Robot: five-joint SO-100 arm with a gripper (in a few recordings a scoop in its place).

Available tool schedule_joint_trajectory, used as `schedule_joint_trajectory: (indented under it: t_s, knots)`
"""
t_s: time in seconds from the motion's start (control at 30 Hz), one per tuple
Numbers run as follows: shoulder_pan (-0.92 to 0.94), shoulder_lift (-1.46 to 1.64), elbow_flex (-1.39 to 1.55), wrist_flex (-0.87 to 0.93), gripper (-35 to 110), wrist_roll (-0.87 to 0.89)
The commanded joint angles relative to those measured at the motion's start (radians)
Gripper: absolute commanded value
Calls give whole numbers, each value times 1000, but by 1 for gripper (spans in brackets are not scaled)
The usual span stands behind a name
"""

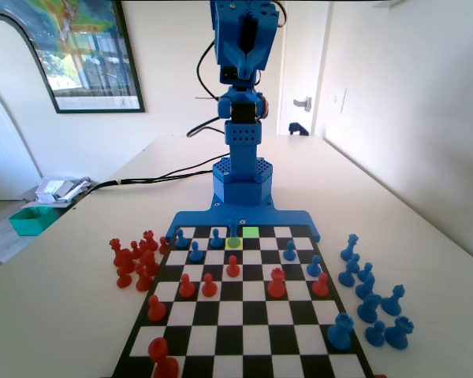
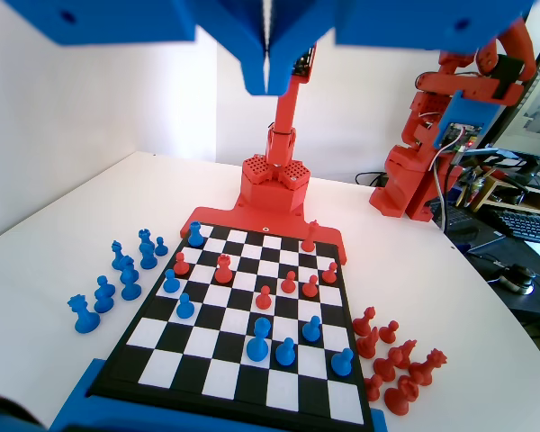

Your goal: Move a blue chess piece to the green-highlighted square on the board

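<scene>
The board (image 1: 246,356) lies in front of the blue arm (image 1: 242,169), which is folded up high at the far end. A single bright green square (image 1: 251,233) is in the row nearest the arm, with nothing on it. Diagonally to its left, on a yellow-green tinted square (image 1: 234,243), stands the slim tall blue piece (image 1: 233,230); in the wrist view this piece (image 2: 259,340) is near the bottom of the board. My gripper (image 2: 268,87) hangs high above the board, shut, with nothing between its jaws.
Blue pawns (image 1: 195,252) and red pieces (image 1: 232,266) are spread over the board's middle rows. Captured red pieces (image 1: 134,260) cluster left of the board in the fixed view, and captured blue ones (image 1: 370,291) stand to its right. A large blue piece (image 1: 340,331) sits near the right front.
</scene>
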Motion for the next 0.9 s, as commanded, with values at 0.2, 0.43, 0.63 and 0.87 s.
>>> schedule_joint_trajectory:
  t_s: [0.2, 0.43, 0.63, 0.87]
  knots:
    - [12, 3, 3, -17, 1, -11]
    - [12, 3, 3, -17, 1, -11]
    - [12, 3, 3, -17, 1, -9]
    - [3, 3, 3, -17, 5, -12]
